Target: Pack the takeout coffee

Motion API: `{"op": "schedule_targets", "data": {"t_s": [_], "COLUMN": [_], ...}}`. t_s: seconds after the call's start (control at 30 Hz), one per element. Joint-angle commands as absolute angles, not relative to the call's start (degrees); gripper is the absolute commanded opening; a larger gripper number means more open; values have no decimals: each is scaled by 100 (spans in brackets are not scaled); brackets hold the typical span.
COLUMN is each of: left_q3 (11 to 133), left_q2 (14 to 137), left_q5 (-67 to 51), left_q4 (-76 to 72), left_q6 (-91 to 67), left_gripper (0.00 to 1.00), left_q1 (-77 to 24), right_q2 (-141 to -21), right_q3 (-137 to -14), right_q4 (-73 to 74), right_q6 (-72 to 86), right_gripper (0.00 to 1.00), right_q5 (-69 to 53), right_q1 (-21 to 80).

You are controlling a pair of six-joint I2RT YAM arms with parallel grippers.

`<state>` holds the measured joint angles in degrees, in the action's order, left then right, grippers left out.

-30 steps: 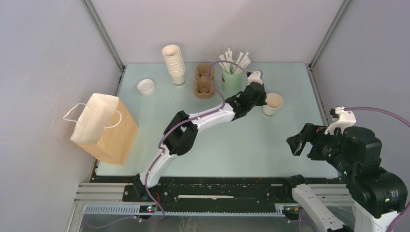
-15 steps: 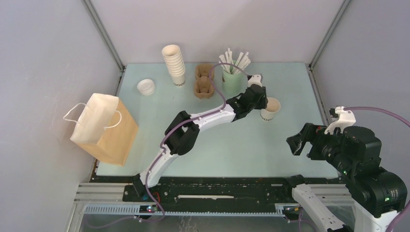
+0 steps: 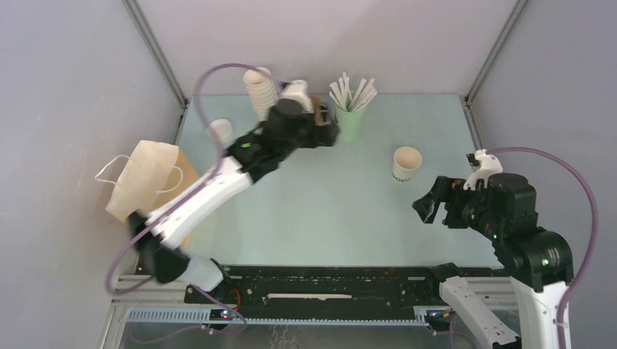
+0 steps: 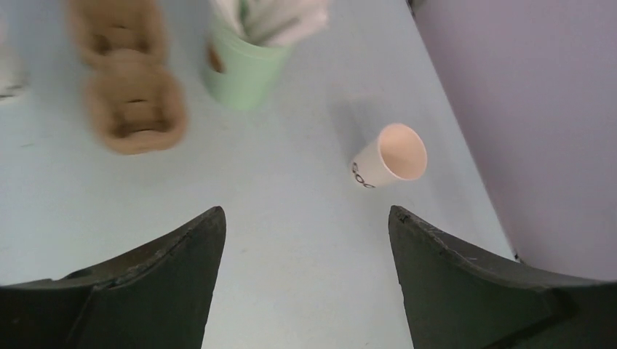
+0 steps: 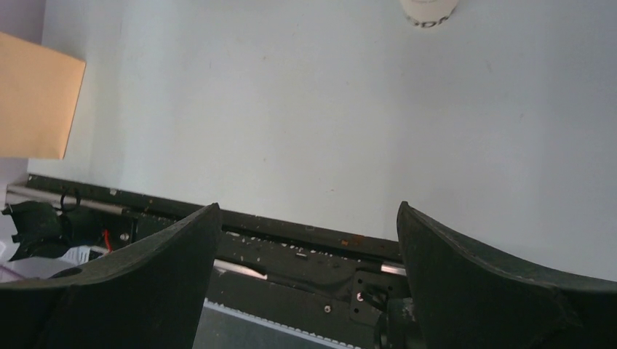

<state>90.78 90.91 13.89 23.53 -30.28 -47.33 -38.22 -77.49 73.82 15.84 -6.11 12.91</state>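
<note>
The takeout coffee cup [image 3: 407, 163] is a small cream-white paper cup that stands upright, alone and open-topped, on the right of the table. It also shows in the left wrist view as the cup [image 4: 391, 156], and only its base [image 5: 429, 10] shows in the right wrist view. Its white lid [image 3: 219, 131] lies far left at the back, partly behind my left arm. My left gripper [image 3: 329, 133] is open and empty, raised near the back, well left of the cup. My right gripper [image 3: 431, 207] is open and empty, just short of the cup on its near side.
A stack of nested cups [image 3: 260, 91] and a pale green cup of white sticks [image 3: 352, 116] stand along the back edge. Brown cup carriers [image 4: 131, 102] lie beside the green cup. An open paper bag [image 3: 149, 193] stands at the left edge. The black rail [image 5: 305, 247] runs along the near edge.
My left gripper opened and let go of the cup, then the arm lifted and swung back and to the left. The cup stays standing. My right gripper shifted slightly left and toward the cup.
</note>
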Motion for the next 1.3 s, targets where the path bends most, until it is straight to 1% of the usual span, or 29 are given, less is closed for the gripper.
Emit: {"op": "schedule_targets", "data": {"t_s": [0.0, 0.1, 0.2, 0.4, 0.47, 0.6, 0.77, 0.87, 1.03, 1.13, 1.2, 1.27], "left_q3": [7995, 7420, 7609, 8958, 9595, 11009, 11988, 12440, 12719, 12762, 12814, 12813], "left_q2": [7605, 7264, 7688, 9394, 10055, 11338, 12318, 12730, 13062, 13215, 13296, 13344], "left_q5": [1628, 1612, 1558, 2022, 2209, 2874, 3105, 2823, 2631, 2748, 2881, 2931], "left_q4": [3604, 3629, 3703, 4021, 4212, 4776, 4821, 4875, 4595, 4547, 4587, 4603], "left_q6": [-3059, -3425, -3548, -3507, -3401, -3196, -2830, -2751, -2533, -2457, -2453, -2452], "left_gripper": [87, 88, 90, 87, 84, 82, 81, 74, 70, 68, 64, 63], "left_q1": [-4116, -3599, -3380, -3352, -3325, -3268, -3166, -2998, -2887, -2876, -2866, -2842], "right_q2": [-4092, -4357, -4647, -4749, -4717, -4720, -4870, -4966, -5210, -5365, -5432, -5472], "right_q3": [-7384, -7204, -7276, -7337, -7391, -7546, -7792, -7802, -7834, -7882, -7920, -7936], "right_q4": [6559, 6205, 6038, 6117, 6302, 6604, 6913, 6969, 6968, 6912, 6894, 6888], "right_q6": [1724, 1802, 1939, 2167, 2122, 1976, 1713, 1605, 1433, 1377, 1350, 1330], "right_gripper": [99, 98, 97, 95, 95, 95, 96, 96, 96, 96, 96, 96], "right_q5": [-1279, -1467, -1588, -1783, -1660, -1326, -994, -1112, -1195, -1158, -1111, -1055], "right_q1": [1351, 1416, 1465, 1494, 1494, 1472, 1313, 1143, 1001, 1067, 1117, 1146]}}
